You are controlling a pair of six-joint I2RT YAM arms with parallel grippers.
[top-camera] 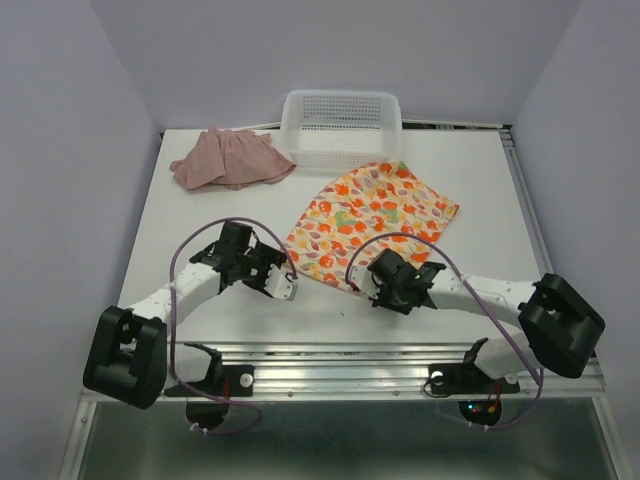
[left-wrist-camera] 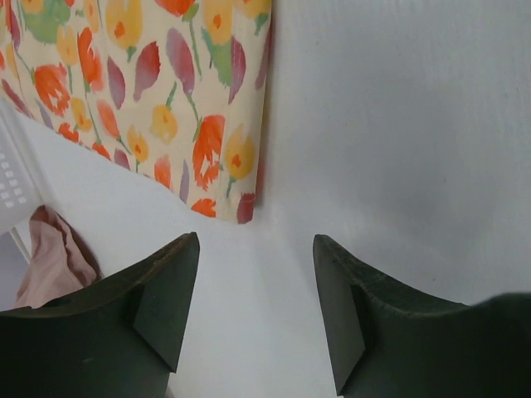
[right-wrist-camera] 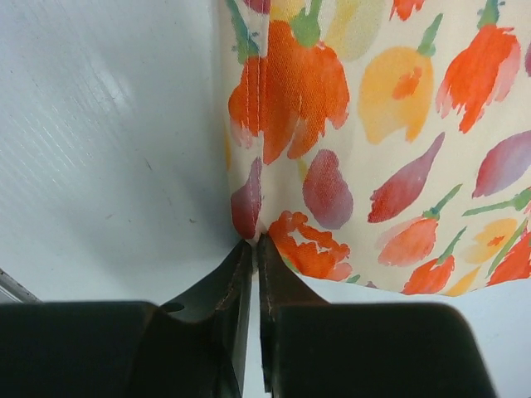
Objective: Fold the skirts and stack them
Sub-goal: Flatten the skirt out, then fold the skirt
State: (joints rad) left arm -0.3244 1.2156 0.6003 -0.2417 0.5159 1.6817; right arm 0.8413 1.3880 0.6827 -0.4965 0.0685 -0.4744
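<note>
Print skirt (top-camera: 370,215) is spread flat mid-table, its far edge just beside the basket (top-camera: 340,97). Right gripper (right-wrist-camera: 255,245) has its jaws pinched nearly together on the skirt's near hem corner, with only a sliver of gap showing. Left gripper (left-wrist-camera: 255,249) is wide open with nothing in it, over bare table (top-camera: 200,230), with another skirt corner just ahead of its tips, not touching. Pink skirt (top-camera: 232,158) sits crumpled far left, next to the basket. Lots of bare table along the near edge and the right side.
</note>
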